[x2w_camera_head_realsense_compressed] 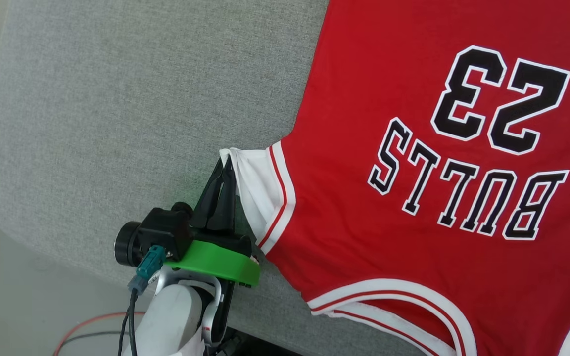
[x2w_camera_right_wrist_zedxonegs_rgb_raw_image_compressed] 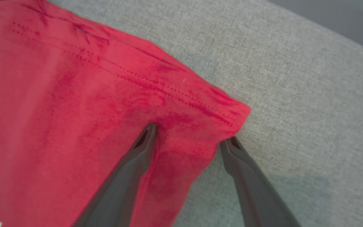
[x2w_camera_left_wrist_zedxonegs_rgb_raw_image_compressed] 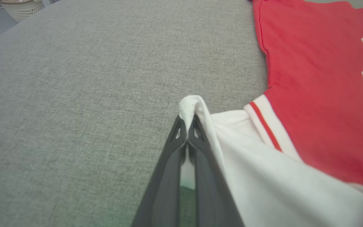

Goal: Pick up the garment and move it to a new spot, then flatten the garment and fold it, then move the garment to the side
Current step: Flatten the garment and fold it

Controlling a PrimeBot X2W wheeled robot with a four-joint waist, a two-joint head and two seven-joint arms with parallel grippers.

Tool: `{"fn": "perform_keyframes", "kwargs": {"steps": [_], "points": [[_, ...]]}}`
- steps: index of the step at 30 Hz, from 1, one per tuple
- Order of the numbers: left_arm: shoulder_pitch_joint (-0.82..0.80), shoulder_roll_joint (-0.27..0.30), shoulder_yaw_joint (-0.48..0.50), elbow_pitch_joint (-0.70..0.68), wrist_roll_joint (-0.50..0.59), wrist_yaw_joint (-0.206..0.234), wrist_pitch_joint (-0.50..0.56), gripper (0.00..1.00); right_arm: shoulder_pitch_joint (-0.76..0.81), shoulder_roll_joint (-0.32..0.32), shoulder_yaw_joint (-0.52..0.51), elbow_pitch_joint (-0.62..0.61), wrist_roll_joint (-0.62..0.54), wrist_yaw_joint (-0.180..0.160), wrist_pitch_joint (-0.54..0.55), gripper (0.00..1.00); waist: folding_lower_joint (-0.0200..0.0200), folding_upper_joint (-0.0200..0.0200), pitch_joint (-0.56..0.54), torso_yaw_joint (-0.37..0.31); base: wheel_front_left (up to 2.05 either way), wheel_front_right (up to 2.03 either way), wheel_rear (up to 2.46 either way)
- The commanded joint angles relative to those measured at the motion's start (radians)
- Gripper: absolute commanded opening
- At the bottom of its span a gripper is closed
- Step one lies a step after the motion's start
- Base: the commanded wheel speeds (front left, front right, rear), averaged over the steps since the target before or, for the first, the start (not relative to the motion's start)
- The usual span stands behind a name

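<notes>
Fingers (x2w_camera_left_wrist_zedxonegs_rgb_raw_image_compressed: 169, 164) of the left gripper (x2w_camera_head_realsense_compressed: 225, 168) are clamped on the white sleeve (x2w_camera_left_wrist_zedxonegs_rgb_raw_image_compressed: 263, 176) of the garment (x2w_camera_head_realsense_compressed: 389, 99), toward the near edge of the tabletop (x2w_camera_head_realsense_compressed: 117, 99). Those of the right gripper (x2w_camera_right_wrist_zedxonegs_rgb_raw_image_compressed: 190, 134) are spread around a hem corner (x2w_camera_right_wrist_zedxonegs_rgb_raw_image_compressed: 232, 116), presumably for flattening.

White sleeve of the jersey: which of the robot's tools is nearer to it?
Left. The left tool is pinching the white sleeve itself. The right tool stands open around a red hem corner of the jersey.

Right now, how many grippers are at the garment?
2. The left gripper is shut on the white sleeve of the garment; the right gripper stands open, a red hem corner between its fingers.
</notes>
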Motion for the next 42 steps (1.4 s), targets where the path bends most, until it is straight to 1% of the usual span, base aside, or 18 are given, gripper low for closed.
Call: {"fn": "perform_keyframes", "kwargs": {"steps": [1, 2, 7, 12, 16, 20, 25, 31, 36, 42], "points": [[-0.013, -0.008, 0.008, 0.003, 0.010, -0.007, -0.006, 0.00, 0.065, 0.006, 0.026, 0.037, 0.002, -0.001, 0.015, 0.28, 0.0000, 0.0000, 0.002, 0.001, 0.00, 0.00, 0.00], [-0.011, -0.011, 0.011, 0.005, 0.013, -0.011, -0.006, 0.00, 0.063, 0.003, 0.023, 0.037, 0.003, -0.001, 0.010, 0.00, 0.0000, 0.0000, 0.000, 0.000, 0.00, 0.00, 0.00], [-0.004, -0.020, 0.034, 0.017, 0.025, -0.025, -0.006, 0.00, 0.050, 0.000, 0.030, 0.032, -0.005, -0.001, -0.038, 0.00, 0.0000, 0.0000, -0.026, -0.014, 0.00, 0.00, 0.00], [0.019, -0.023, 0.076, 0.027, 0.036, -0.030, -0.006, 0.00, 0.042, 0.027, 0.042, 0.024, 0.025, -0.001, -0.133, 0.00, 0.0000, 0.0000, -0.095, -0.053, 0.00, 0.00, 0.00], [0.049, -0.020, 0.107, 0.034, 0.044, -0.036, -0.006, 0.00, 0.066, 0.010, 0.084, -0.003, 0.053, -0.001, -0.215, 0.00, 0.0000, 0.0000, -0.168, -0.095, 0.00, 0.00, 0.00], [0.083, -0.010, 0.135, 0.043, 0.047, -0.042, -0.006, 0.00, 0.135, -0.038, 0.132, -0.066, 0.115, -0.001, -0.305, 0.00, 0.0000, 0.0000, -0.243, -0.139, 0.00, 0.00, 0.00], [0.140, 0.011, 0.178, 0.048, 0.041, -0.038, -0.006, 0.00, 0.272, -0.126, 0.171, -0.174, 0.214, -0.001, -0.400, 0.00, 0.0000, 0.0000, -0.328, -0.199, 0.00, 0.00, 0.00], [0.203, 0.032, 0.216, 0.046, 0.032, -0.032, -0.006, 0.00, 0.481, -0.232, 0.164, -0.271, 0.293, -0.001, -0.512, 0.00, 0.0000, 0.0000, -0.399, -0.257, 0.00, 0.00, 0.00], [0.247, 0.047, 0.237, 0.053, 0.022, -0.027, -0.006, 0.00, 0.699, -0.268, 0.142, -0.317, 0.334, -0.001, -0.588, 0.00, 0.0000, 0.0000, -0.451, -0.296, 0.00, 0.00, 0.00], [0.282, 0.064, 0.245, 0.060, 0.011, -0.027, 0.002, 0.00, 0.975, -0.266, 0.098, -0.356, 0.362, -0.001, -0.647, 0.00, 0.0000, 0.0000, -0.505, -0.320, 0.00, 0.00, 0.00]]}}
